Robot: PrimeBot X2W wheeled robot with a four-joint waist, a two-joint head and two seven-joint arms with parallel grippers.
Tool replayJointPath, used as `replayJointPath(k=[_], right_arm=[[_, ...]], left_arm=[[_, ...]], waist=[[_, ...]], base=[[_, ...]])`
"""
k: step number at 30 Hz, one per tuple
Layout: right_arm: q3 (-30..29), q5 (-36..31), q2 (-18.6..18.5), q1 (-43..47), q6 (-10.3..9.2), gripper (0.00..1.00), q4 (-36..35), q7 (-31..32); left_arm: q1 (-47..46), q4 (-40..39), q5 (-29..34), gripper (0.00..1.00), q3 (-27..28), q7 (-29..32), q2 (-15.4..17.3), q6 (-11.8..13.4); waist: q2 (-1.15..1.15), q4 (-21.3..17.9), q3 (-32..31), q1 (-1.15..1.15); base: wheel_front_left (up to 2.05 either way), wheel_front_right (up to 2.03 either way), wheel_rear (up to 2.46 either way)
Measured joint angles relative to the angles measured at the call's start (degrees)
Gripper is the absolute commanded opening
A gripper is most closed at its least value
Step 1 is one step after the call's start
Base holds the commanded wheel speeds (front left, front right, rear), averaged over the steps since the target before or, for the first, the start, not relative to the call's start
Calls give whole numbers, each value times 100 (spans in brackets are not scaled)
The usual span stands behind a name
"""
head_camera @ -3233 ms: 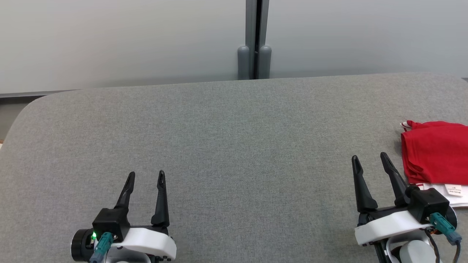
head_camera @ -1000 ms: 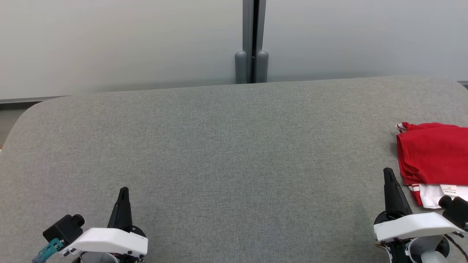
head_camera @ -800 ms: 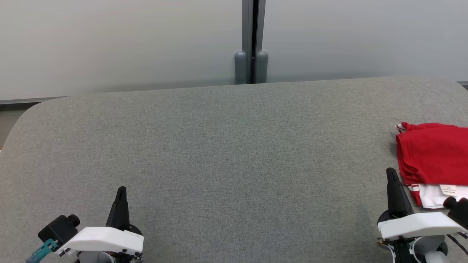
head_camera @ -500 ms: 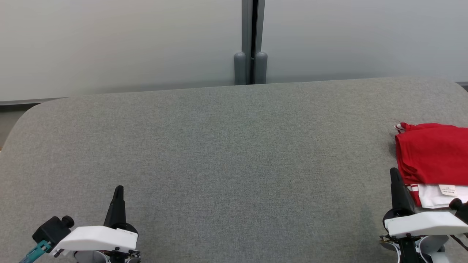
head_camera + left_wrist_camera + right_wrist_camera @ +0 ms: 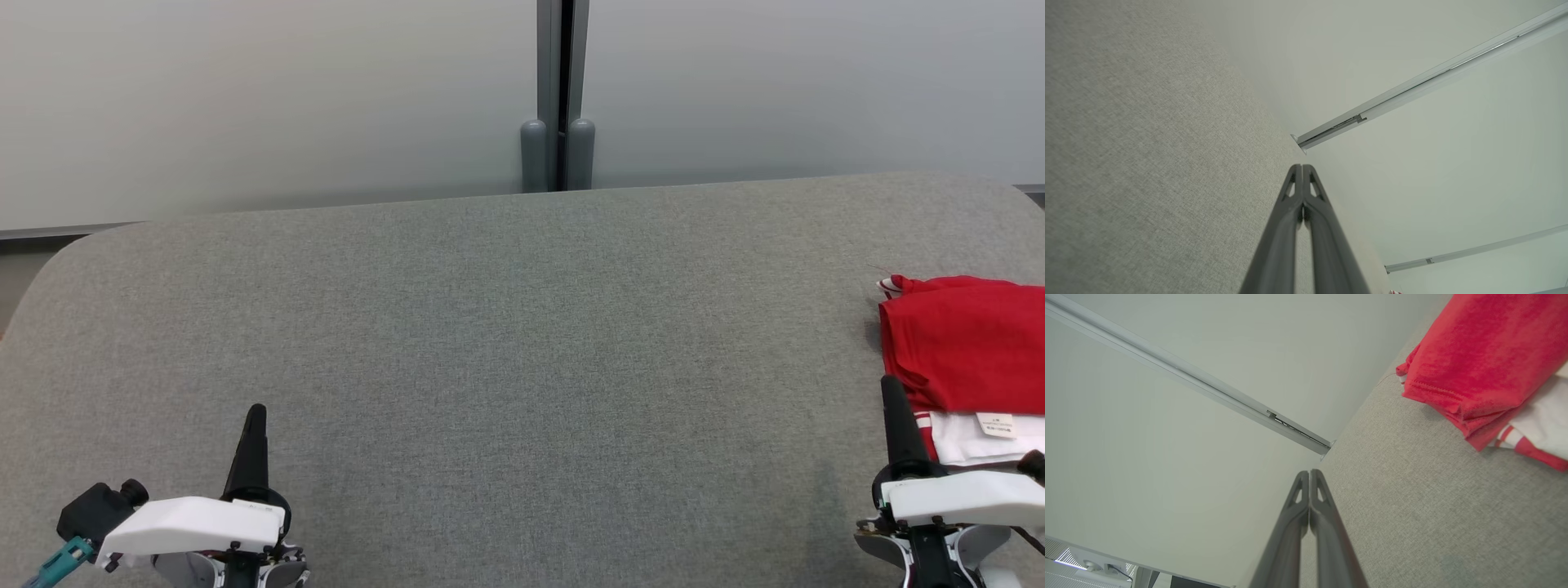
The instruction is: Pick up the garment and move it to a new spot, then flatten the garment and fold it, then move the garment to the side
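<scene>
While the left tool [image 5: 255,411] and the right tool [image 5: 888,382] sit low over the near edge of the counter [image 5: 522,327], the garment [image 5: 959,347] lies folded at the counter's right edge, roughly midway between the near and far edges. It is red on top. A white layer with red stripes shows from under its near side, and a small white label [image 5: 998,421] lies on that white part.

The left tool is toward the near left corner, well apart from the garment. Its two dark fingers are pressed together along their length and grip nothing. The right tool is toward the near right corner, its tip just beside the garment's near left corner; I cannot tell whether it touches the cloth. Its fingers are likewise closed tight on nothing, and in the right wrist view the cloth lies off to one side of them.

Beyond the far edge stand pale wall panels [image 5: 245,98] joined by a grey post [image 5: 558,155].
</scene>
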Motion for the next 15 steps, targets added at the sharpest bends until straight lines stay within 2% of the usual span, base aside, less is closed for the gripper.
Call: replayJointPath(k=[15], right_arm=[[-170, 890, 32, 0, 0, 0, -56, 246]], left_arm=[[-38, -34, -820, 0, 179, 230, 2, -147]], waist=[[0, -20, -30, 0]], base=[[0, 0, 0]])
